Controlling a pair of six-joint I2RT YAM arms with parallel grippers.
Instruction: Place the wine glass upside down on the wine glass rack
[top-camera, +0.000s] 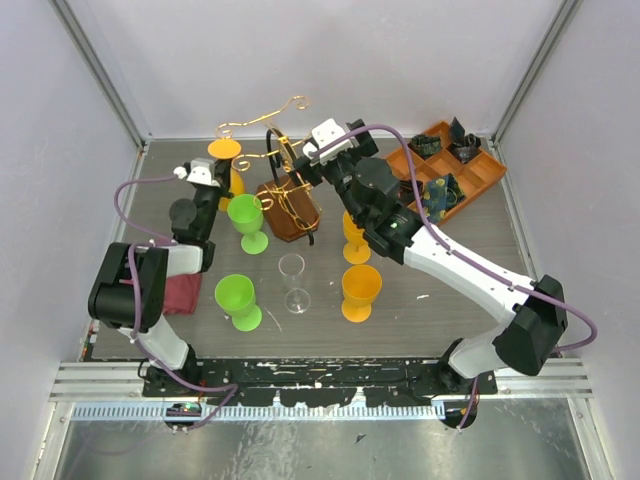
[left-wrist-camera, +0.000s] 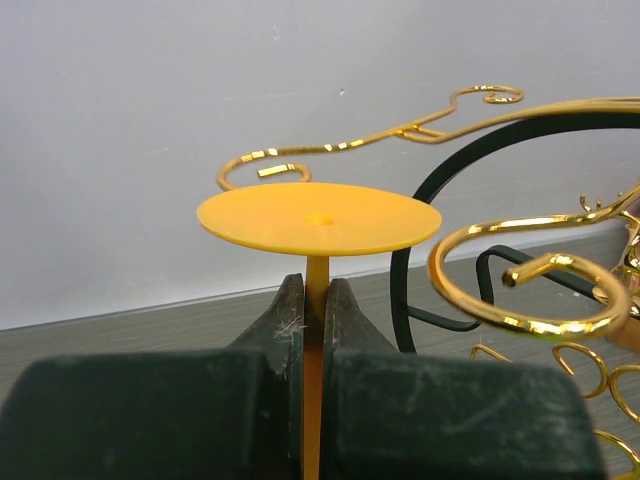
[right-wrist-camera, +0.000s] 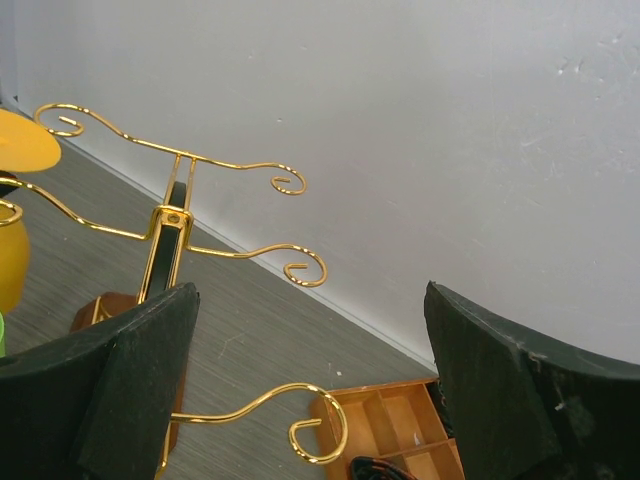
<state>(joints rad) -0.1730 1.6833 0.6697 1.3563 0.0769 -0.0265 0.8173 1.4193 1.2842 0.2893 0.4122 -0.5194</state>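
Far left: left arm (top-camera: 140, 280) bent sharply at the elbow, forearm stretched toward the back wall (top-camera: 350, 60). Left pincer (left-wrist-camera: 315, 300) clamped on the thin stem of an orange plastic wine glass (left-wrist-camera: 320, 217). Glass held upside down, round foot uppermost, just beside the curled arm ends of the gold-wire wine glass rack with black loop and oval brown wooden base (top-camera: 290, 215). Contact between foot and wire impossible to tell.

On the grey worktop (top-camera: 440, 310), nearer the arm bases: maroon cloth (top-camera: 182, 296), 2 green plastic goblets (top-camera: 245, 222), 1 clear wine glass (top-camera: 293, 282), 2 orange goblets (top-camera: 360, 290).

Right arm (top-camera: 450, 265) stretched diagonally across the worktop, passing over 1 orange goblet. Right pincer (right-wrist-camera: 310, 300) spread wide above the rack, gripping nothing.

Far right: orange compartment tray (top-camera: 480, 178) with dark objects inside.
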